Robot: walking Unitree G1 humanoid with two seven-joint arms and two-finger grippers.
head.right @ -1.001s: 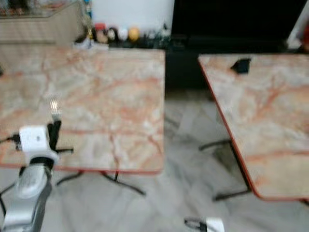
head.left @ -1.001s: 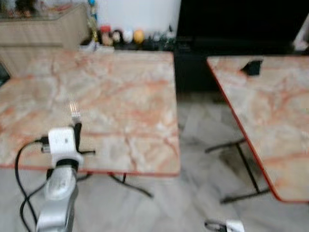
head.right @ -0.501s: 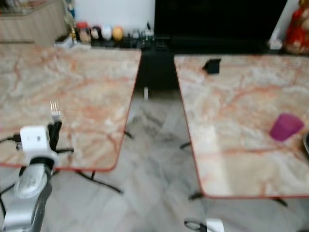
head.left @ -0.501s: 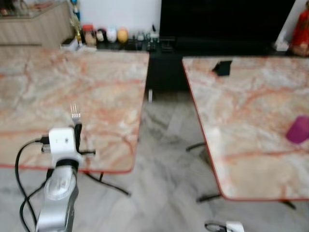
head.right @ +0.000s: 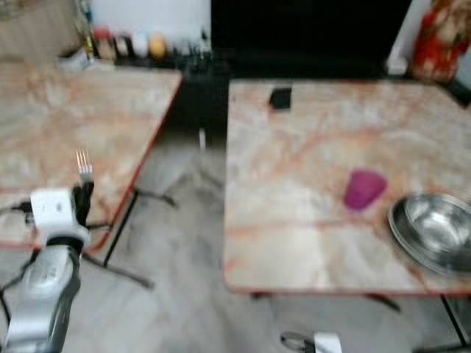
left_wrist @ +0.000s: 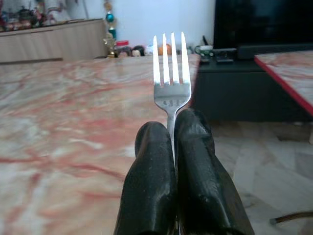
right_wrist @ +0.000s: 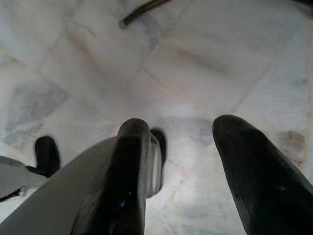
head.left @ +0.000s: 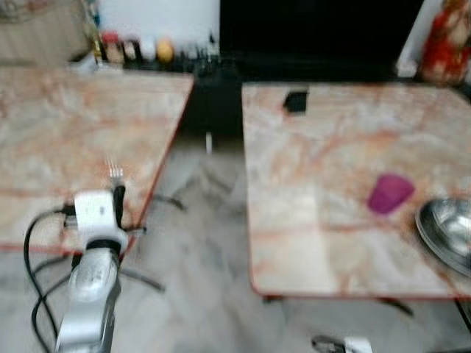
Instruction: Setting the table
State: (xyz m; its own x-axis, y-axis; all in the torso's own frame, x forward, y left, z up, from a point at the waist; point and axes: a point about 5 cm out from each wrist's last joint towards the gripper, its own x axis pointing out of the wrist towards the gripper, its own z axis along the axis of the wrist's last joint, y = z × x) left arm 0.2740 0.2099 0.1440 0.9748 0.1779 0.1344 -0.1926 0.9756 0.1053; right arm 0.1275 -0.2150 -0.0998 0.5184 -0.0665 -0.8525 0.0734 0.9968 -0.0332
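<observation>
The left gripper (left_wrist: 173,147) pinches the handle of a level silver four-tined metal fork (left_wrist: 170,68) tight — while the right gripper (right_wrist: 188,161) hangs spread wide, holding nothing.

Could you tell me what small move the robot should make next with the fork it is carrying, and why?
Probably step toward the right-hand table. The left gripper is shut on the fork, held level over the other table's edge, while the purple cup and steel bowl sit on the right-hand one.
</observation>
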